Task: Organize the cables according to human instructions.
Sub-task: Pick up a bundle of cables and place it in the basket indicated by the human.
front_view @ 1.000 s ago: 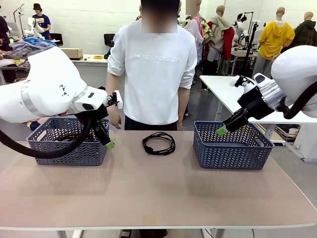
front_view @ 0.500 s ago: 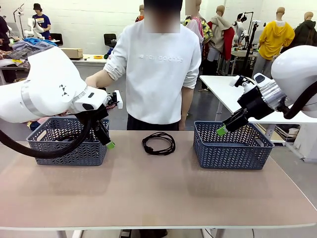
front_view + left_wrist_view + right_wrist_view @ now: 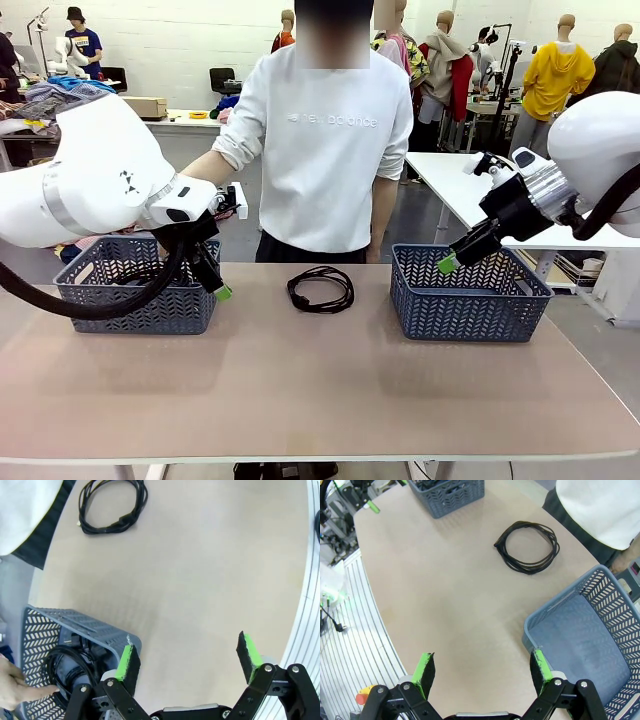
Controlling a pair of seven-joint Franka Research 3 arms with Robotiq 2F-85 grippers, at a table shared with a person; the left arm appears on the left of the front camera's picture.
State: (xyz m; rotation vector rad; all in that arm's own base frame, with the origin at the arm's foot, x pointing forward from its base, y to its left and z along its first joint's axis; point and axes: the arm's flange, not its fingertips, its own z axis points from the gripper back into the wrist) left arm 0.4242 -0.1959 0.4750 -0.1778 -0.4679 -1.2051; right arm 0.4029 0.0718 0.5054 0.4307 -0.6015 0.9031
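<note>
- Left gripper (image 3: 187,660) gapes wide, empty, beside the grey-blue plastic lattice basket (image 3: 75,625).
- Right gripper (image 3: 482,672) likewise.
- Coiled black power cord (image 3: 321,289) lies between them.

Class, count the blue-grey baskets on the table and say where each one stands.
2. One basket stands at the robot's left, with black cords inside; the other basket stands at its right. A coiled cable lies between them.

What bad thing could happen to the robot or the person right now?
The person's hand is reaching into the left basket among the cables, right beside the open left hand. If that arm moves now, it might bump their fingers. Also, the coiled cable on the table is loosely looped, so a grab might catch one strand and unravel it.
</note>
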